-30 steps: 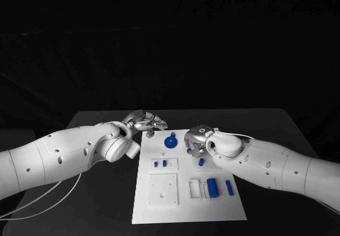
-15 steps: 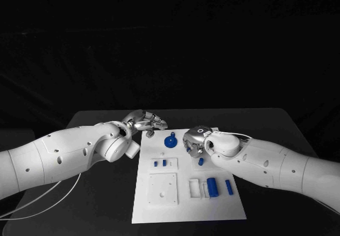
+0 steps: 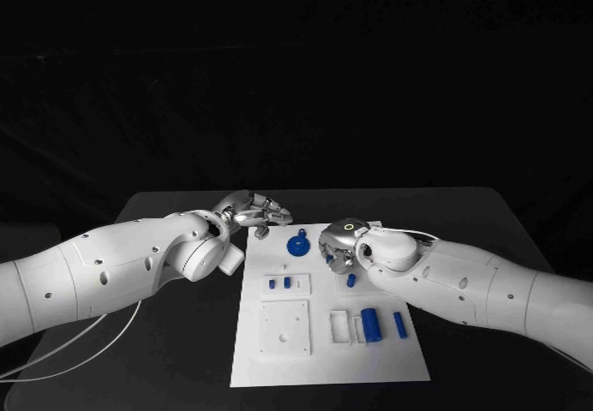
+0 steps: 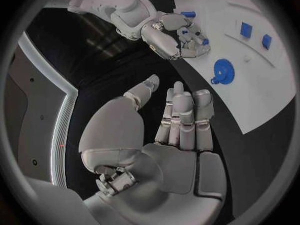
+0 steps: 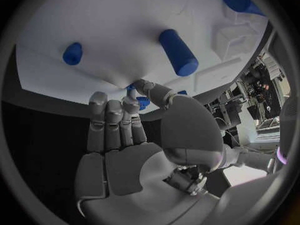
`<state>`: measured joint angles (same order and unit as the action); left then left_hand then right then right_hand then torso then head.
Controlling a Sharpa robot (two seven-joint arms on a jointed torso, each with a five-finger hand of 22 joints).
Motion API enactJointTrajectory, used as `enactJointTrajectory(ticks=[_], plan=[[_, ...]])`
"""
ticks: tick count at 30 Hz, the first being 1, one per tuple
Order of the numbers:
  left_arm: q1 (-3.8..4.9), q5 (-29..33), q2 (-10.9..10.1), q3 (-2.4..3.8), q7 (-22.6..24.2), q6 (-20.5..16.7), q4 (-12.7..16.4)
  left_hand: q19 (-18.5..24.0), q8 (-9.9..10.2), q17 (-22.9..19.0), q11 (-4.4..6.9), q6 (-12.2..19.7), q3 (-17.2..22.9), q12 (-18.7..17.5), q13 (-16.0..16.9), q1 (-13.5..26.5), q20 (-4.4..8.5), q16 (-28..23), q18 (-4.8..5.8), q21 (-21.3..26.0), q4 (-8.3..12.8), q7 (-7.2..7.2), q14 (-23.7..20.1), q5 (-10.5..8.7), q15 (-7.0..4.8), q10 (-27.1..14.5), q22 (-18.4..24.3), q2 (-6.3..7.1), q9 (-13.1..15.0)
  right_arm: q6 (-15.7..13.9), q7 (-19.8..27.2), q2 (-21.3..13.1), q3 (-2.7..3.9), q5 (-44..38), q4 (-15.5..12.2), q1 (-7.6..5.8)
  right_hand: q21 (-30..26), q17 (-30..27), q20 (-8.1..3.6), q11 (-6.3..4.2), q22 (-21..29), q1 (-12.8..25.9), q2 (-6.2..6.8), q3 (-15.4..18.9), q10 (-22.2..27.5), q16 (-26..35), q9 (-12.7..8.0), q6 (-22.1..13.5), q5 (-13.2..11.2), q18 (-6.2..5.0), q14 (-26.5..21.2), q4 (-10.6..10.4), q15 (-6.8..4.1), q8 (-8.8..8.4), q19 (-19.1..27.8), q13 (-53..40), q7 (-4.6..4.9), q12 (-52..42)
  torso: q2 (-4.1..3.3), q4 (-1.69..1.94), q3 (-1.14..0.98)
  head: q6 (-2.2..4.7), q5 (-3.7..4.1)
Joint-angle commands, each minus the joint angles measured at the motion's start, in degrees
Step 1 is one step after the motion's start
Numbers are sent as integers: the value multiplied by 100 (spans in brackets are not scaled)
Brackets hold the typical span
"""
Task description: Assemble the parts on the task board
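The right hand (image 3: 338, 248) hovers over the task board (image 3: 327, 360); its wrist view reveals a small blue part (image 5: 141, 101) pinched at its fingertips. The left hand (image 4: 178, 122), fingers extended and released, sits at the board's eleven o'clock corner.

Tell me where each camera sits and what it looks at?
Head view: on the robot's head, looking down at the board; both white arms, the left hand and the right hand show.
Left wrist view: behind the left hand, facing the board's edge.
Right wrist view: behind the right hand, close above the board; its fingers touch a small blue part.
Shared: head and left wrist views both show the round blue part.
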<state>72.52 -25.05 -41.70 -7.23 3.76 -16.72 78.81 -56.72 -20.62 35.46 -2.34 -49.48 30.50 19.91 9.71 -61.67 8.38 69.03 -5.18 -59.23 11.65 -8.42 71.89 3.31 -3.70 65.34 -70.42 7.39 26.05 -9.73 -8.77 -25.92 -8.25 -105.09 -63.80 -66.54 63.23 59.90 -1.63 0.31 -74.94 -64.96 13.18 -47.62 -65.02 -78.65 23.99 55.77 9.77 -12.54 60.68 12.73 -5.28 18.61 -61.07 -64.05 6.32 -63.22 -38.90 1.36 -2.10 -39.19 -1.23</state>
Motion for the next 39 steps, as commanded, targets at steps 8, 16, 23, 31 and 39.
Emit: enactJointTrajectory(ticks=[8,16,23,31,39], plan=[[8,-26,16,4,59,57,12,-7,25,10,-58,28,-2,-64,11,-9,83,-24,-265,26,49,-43,-24,19,10,176,0,-59,-14,-119,-48,66,-5,-75,74,4,33,-14,17,-22,-22,78,-62,3,-19,-30,28,167,-505,-246,-7,-31,-11,71,-37,20,1,-55,1,3,1,14,13],[8,-35,28,4,57,55,1,-7,27,12,-60,33,-2,-74,14,-9,81,-26,-265,26,49,-46,-24,19,12,175,0,-60,-16,-233,-121,171,-4,-141,91,4,68,-31,-22,-109,-13,322,-78,145,-76,-55,82,342,-697,-246,59,-324,-86,181,-118,35,-80,-87,1,3,3,18,28],[8,-35,27,4,56,56,-2,-7,27,13,-61,36,-2,-79,16,-7,80,-27,-265,27,48,-47,-24,20,13,176,0,-63,-17,-180,-264,209,-3,-149,95,4,83,-48,-51,-150,-7,383,-81,205,-120,-60,105,406,-697,-246,103,-483,-123,226,-150,43,-120,-95,1,5,5,24,34],[8,-36,27,4,54,52,-7,-7,28,14,-62,38,-3,-84,18,-6,79,-27,-265,27,46,-48,-24,20,14,178,0,-64,-18,-253,-261,183,-2,-79,81,4,92,-62,-57,-158,-3,556,1,325,-142,-56,107,407,-697,-246,123,-677,-138,229,-162,56,-128,-82,0,3,3,32,25],[8,-36,28,4,62,69,-20,-7,33,17,-65,51,-3,-101,23,-5,76,-30,-265,29,46,-52,-24,22,17,177,0,-63,-22,-577,-115,129,-2,175,75,3,49,-79,-82,-45,14,648,290,676,-69,-15,39,47,-697,-246,52,-686,-71,46,-99,78,-7,-27,0,-4,-2,39,16]])
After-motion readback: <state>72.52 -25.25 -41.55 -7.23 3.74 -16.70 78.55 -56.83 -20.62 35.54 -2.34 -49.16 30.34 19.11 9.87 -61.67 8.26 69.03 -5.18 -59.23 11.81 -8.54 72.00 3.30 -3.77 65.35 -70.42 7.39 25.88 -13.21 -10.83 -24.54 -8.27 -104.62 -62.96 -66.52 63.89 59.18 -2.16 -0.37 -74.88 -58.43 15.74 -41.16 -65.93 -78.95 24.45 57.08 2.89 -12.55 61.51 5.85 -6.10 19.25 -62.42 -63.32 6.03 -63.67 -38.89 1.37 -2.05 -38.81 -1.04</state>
